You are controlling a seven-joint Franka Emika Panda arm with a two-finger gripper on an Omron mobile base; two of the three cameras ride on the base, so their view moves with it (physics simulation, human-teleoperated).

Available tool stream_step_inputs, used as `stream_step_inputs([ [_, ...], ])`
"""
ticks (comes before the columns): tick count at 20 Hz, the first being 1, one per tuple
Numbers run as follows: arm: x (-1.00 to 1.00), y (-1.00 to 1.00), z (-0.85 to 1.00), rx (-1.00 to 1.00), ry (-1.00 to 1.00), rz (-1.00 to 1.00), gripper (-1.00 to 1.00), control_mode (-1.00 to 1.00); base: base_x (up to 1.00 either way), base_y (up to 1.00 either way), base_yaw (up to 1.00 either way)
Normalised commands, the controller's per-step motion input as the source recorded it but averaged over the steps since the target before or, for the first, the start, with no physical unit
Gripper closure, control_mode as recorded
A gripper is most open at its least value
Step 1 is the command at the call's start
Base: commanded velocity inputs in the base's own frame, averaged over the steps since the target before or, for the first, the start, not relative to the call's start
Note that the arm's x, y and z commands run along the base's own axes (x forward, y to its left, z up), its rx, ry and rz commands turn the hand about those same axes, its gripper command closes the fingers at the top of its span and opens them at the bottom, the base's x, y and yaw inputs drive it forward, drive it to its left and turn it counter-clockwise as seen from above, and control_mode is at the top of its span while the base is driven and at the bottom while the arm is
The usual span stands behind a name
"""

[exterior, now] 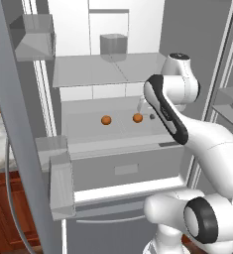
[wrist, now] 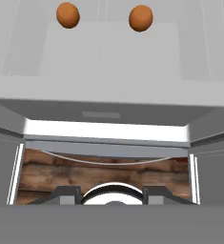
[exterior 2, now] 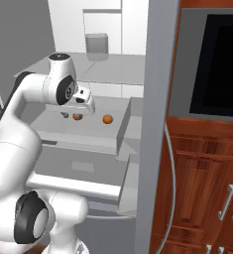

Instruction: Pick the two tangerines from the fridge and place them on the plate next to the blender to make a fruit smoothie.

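arm [exterior: 187, 129] hiding gripper, two tangerines [exterior: 106, 120] [exterior: 137, 118] beyond, dark gripper fingertip half-hidden

Two tangerines [exterior: 106, 120] [exterior: 137, 117] sit apart on the open fridge [exterior: 113, 74] shelf, the gripper's dark fingertip showing just beside the right one.

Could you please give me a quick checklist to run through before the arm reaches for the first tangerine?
1. Fridge open, shelf reachable: ok.
2. Both tangerines on the glass shelf: left one, right one, apart from each other: ok.
3. Small dark spot beside the right tangerine is the gripper's own fingertip, not another object: ok.
4. Gripper free of any load: ok, nothing sits between the jaws.
5. Jaws wide enough for a tangerine: cannot tell.
6. Gripper lined up with a fruit: not ok, both lie well ahead in the hand view.
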Motion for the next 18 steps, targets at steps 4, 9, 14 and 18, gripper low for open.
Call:
stream_step_inputs([
  [4, 0.16, -0.17, -0.13, 0.0, -0.05, 0.0, -1.0, -1.0, 0.0, 0.0, 0.0],
  [9, -0.14, -0.4, -0.61, -0.01, -0.07, 0.0, -1.0, -1.0, 0.0, 0.0, 0.0],
  [14, 0.17, -0.12, -0.38, 0.0, -0.16, -0.06, -1.0, -1.0, 0.0, 0.0, 0.0],
  [18, 0.49, 0.06, -0.27, 0.0, -0.12, -0.18, -1.0, -1.0, 0.0, 0.0, 0.0],
])
